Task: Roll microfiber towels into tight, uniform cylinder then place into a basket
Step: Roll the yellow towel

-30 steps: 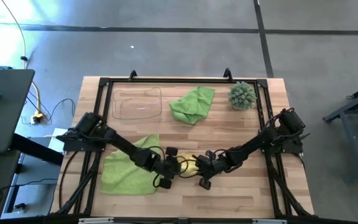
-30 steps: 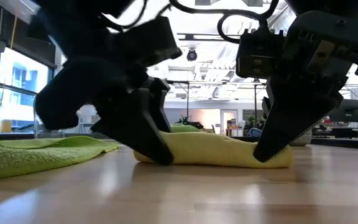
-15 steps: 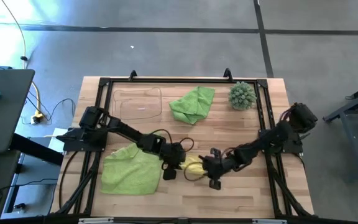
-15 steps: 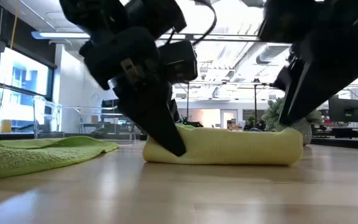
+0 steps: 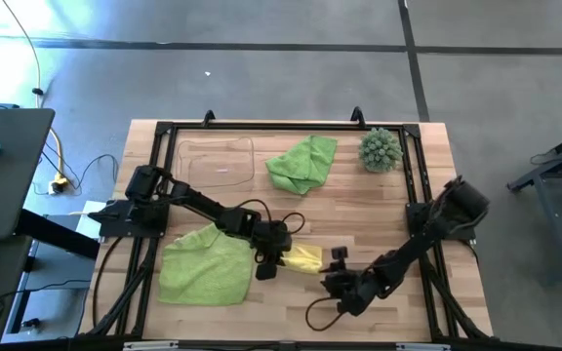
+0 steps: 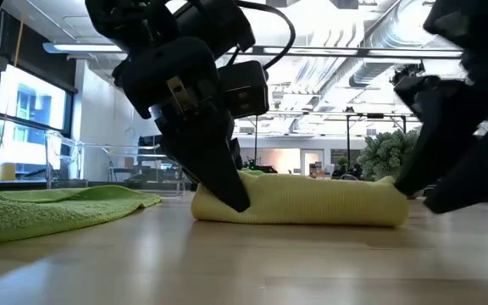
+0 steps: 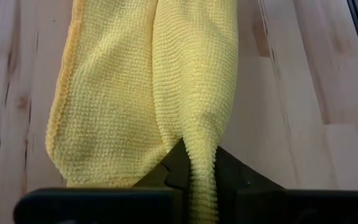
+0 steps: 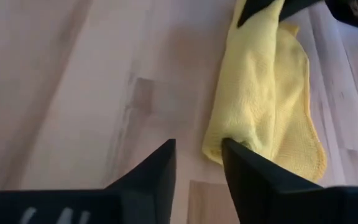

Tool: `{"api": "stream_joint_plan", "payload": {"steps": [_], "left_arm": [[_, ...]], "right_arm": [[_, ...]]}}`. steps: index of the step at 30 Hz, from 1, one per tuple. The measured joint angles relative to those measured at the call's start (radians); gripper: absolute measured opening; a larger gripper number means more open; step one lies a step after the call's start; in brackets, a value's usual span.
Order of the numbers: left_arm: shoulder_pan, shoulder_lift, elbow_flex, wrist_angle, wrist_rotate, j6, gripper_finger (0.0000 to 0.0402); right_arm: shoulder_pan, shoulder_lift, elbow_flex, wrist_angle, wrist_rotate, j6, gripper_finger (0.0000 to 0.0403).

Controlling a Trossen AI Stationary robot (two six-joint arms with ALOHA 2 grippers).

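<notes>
A yellow microfiber towel (image 5: 305,258), loosely rolled, lies on the wooden table near its middle. My left gripper (image 5: 279,256) is shut on the roll's left end (image 6: 227,199). My right gripper (image 5: 344,281) stands open a little off the roll's right end (image 8: 229,146), toward the near edge, with nothing between its fingers. One lime green towel (image 5: 203,265) lies flat at the near left. Another (image 5: 302,161) lies crumpled at the far middle. The clear basket (image 5: 215,161) stands at the far left. My left gripper pinches a raised fold of the yellow roll (image 7: 199,155) between its two fingers, at the roll's left end. The fingers (image 6: 224,182) slant down from the table's left. The roll lies along the table, level, with a loose flap (image 7: 98,124) spread beside it.
A spiky green ball plant (image 5: 381,149) stands at the far right corner. A black frame (image 5: 164,132) runs around the tabletop's edges. Bare wood lies between the yellow roll and the near edge (image 5: 291,327).
My left gripper has stayed at the roll's left end, rolled its wrist and shut on it. My right gripper has let go of the roll's right end, opened and drawn back toward the near right. The roll has stayed on the table.
</notes>
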Motion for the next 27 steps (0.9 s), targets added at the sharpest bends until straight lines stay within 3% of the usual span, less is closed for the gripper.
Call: {"api": "stream_joint_plan", "payload": {"steps": [6,10,17,23,27], "left_arm": [[0.000,0.000,0.000,0.001,-0.002,-0.017,0.0025],[0.000,0.000,-0.001,0.001,-0.003,-0.017,0.0025],[0.000,0.000,-0.001,0.002,-0.004,-0.018,0.0025],[0.000,0.000,-0.002,0.005,-0.005,-0.046,0.0025],[-0.001,0.000,-0.002,0.006,-0.006,-0.053,0.0026]], "right_arm": [[-0.028,0.008,0.000,0.005,0.000,-0.004,0.0193],[-0.023,0.008,0.005,0.016,-0.001,-0.002,0.0212],[0.013,0.006,0.080,-0.035,0.021,-0.007,0.0198],[-0.015,0.006,0.057,-0.042,0.082,-0.005,0.0179],[-0.045,0.043,0.032,-0.041,0.033,0.032,0.0174]]}}
